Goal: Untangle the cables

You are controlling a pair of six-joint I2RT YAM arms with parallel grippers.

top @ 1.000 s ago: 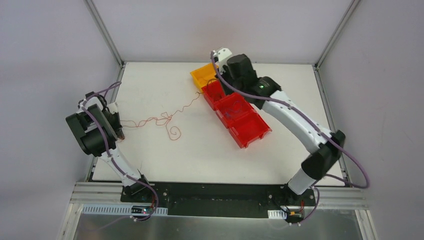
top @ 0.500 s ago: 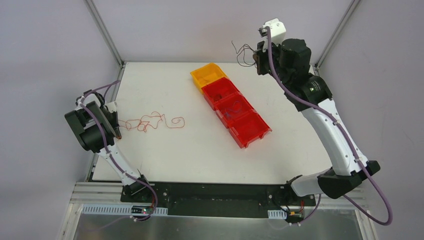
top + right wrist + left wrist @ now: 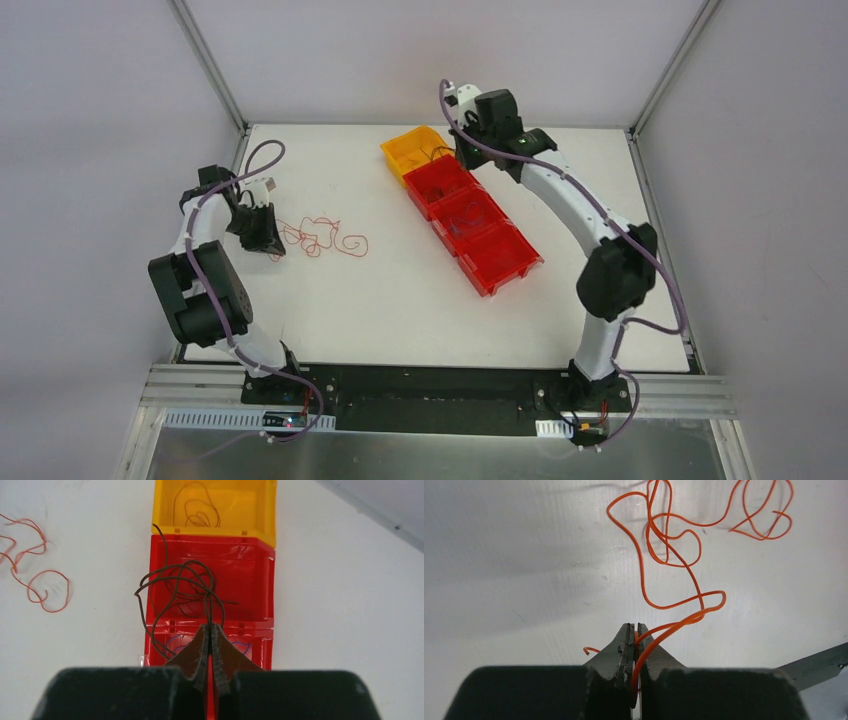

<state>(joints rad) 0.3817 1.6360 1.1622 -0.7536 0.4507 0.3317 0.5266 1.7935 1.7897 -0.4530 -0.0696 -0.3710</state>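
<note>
The right arm, flung up high toward the far right corner half a second ago, is back down over the row of bins. The right jaws, shut, now dangle a dark wire above the red bin beside the yellow bin. The left arm has folded upright and reached farther across the tabletop. The orange wire pinched in the left jaws, once stretched out to the bins, now lies bunched in loose curls close to that arm.
</note>
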